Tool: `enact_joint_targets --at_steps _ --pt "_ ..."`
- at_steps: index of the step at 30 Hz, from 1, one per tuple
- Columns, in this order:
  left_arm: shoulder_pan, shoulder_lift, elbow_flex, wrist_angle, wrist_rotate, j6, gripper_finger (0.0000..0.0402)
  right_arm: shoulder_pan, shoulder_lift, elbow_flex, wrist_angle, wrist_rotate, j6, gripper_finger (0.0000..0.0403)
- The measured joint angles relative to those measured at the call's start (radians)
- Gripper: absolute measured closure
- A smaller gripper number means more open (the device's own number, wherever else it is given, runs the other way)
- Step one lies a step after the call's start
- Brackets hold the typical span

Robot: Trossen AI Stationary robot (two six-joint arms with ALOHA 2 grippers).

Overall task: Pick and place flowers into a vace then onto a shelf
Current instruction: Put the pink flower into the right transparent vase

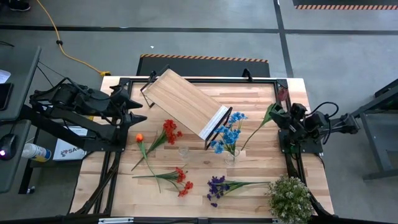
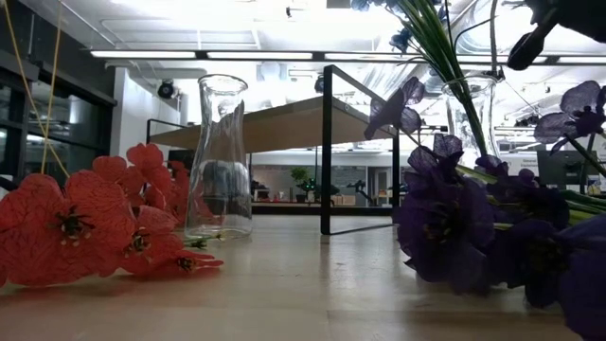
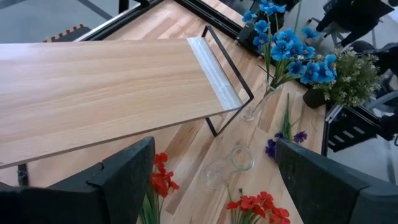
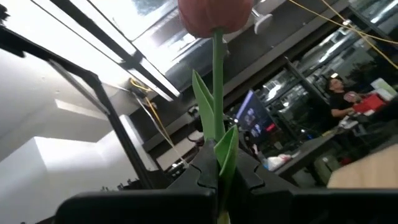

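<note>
Standing on the table (image 1: pixel 249 180) are two clear glass vases. The vase with blue flowers (image 1: pixel 232 155) is holding a bunch of blue flowers (image 1: pixel 227 132), their stems running down into its neck, and it is sitting just beside the near corner of the shelf (image 1: pixel 183 101). The empty vase (image 1: pixel 183 151) is standing upright between the red flowers (image 1: pixel 170 130) and the blue bunch; in the low view it (image 2: pixel 220 156) is showing nothing inside.

The right gripper (image 1: pixel 278 111) is hovering over the table's right side, its fingers clamping the green stem of a dark red flower (image 1: pixel 283 94); the right wrist view is showing that stem (image 4: pixel 217 112) pinched between the closed fingers with the head pointing away from the wrist. The left gripper (image 1: pixel 135 111) is waiting at the left edge of the table beside the shelf, its fingers (image 3: pixel 130 171) spread wide and holding nothing.

The shelf is lying slantwise across the far half of the table. An orange flower (image 1: pixel 139 137), more red flowers (image 1: pixel 181 180) and purple flowers (image 1: pixel 217 186) are lying flat on the near half, and a bushy pale plant (image 1: pixel 290 198) is sitting at the near right corner.
</note>
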Motion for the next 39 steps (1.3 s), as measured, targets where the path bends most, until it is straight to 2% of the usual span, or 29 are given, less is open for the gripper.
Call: enact_joint_targets --at_steps 5,18,39 --pt "0.0 0.0 0.0 0.0 -0.003 0.0 0.0034 0.0 0.075 0.0 0.108 -0.01 -0.011 0.0403" --pt "0.0 0.0 0.0 0.0 -0.002 0.001 0.0034 0.0 0.218 0.0 0.195 -0.006 -0.002 0.0403" --pt "0.0 0.0 0.0 0.0 -0.002 0.001 0.0034 0.004 0.373 0.0 0.201 0.0 -0.049 0.0403"
